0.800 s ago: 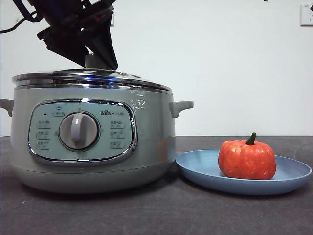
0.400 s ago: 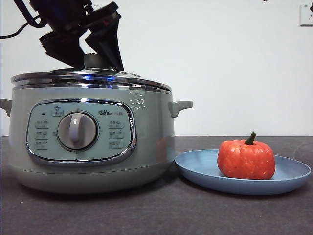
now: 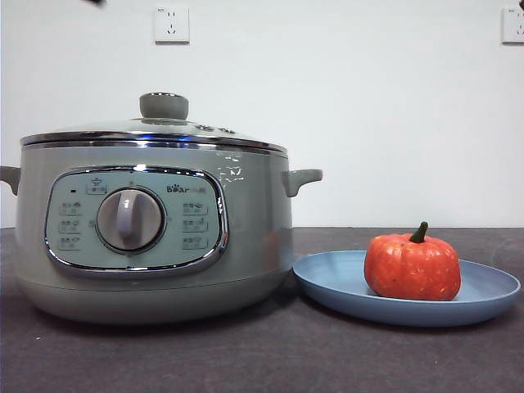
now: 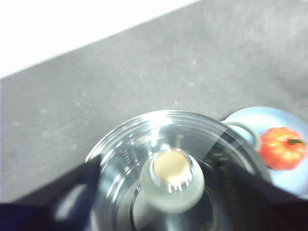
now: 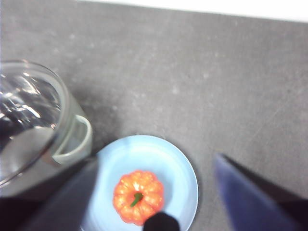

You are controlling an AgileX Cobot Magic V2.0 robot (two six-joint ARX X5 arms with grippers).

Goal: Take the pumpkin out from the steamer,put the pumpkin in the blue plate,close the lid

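The table (image 3: pixel 270 360) is seen carrying everything. The steamer (image 3: pixel 151 237) is placed at the left, with the lid (image 3: pixel 155 135) seated level on its rim. The blue plate (image 3: pixel 336 282) is set just beside it on the right, and the pumpkin (image 3: pixel 412 266) is rested upright in it. The left claw (image 4: pixel 159 192) is held above the lid knob, spread apart and gripping nothing; the right claw (image 5: pixel 159 202) is held over the plate, likewise spread. Little risk is judged to remain: the lid could be knocked askew if the left claw were lowered carelessly.
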